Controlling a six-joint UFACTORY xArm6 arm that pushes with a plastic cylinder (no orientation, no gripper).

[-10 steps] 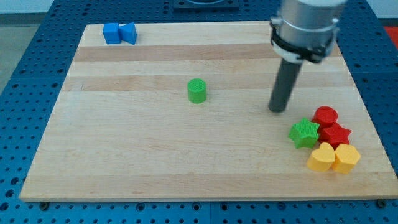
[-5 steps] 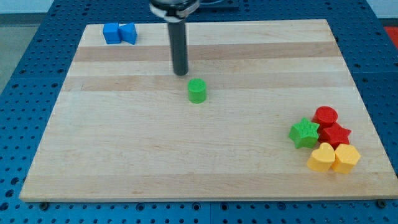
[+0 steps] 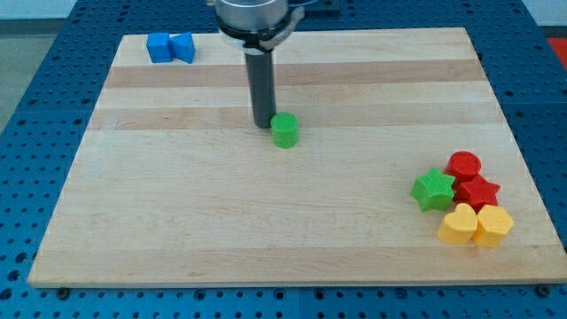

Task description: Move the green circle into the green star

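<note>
— Where is my tip (image 3: 264, 123) on the desk (image 3: 177, 221)?

— It stands at the upper left edge of the green circle (image 3: 284, 130), touching it or all but touching; the rod rises straight up from there toward the view's top.

— And the green circle itself?

— Near the middle of the desk, a little toward the view's top. It sits well apart from the green star (image 3: 433, 190), which lies toward the view's lower right.

— What surrounds the star?

— A tight cluster. The red circle (image 3: 463, 166) is just above and to the right of it, the red star (image 3: 479, 190) directly to its right, touching or nearly so. Below those lie two yellow blocks side by side: the yellow heart (image 3: 457, 224) on the left and a yellow block (image 3: 494, 225) on the right, whose shape looks roughly hexagonal.

— Anything else?

— Two blue blocks in the view's upper left corner, pressed together: a blue cube (image 3: 159, 47) and a second blue block (image 3: 183, 47) whose shape I cannot make out.

— Any bins or trays holding things?

— Every block rests straight on the bare wood.

— The pincer, open or closed?

— The arm carries only the rod, so no pincer shows here.
</note>
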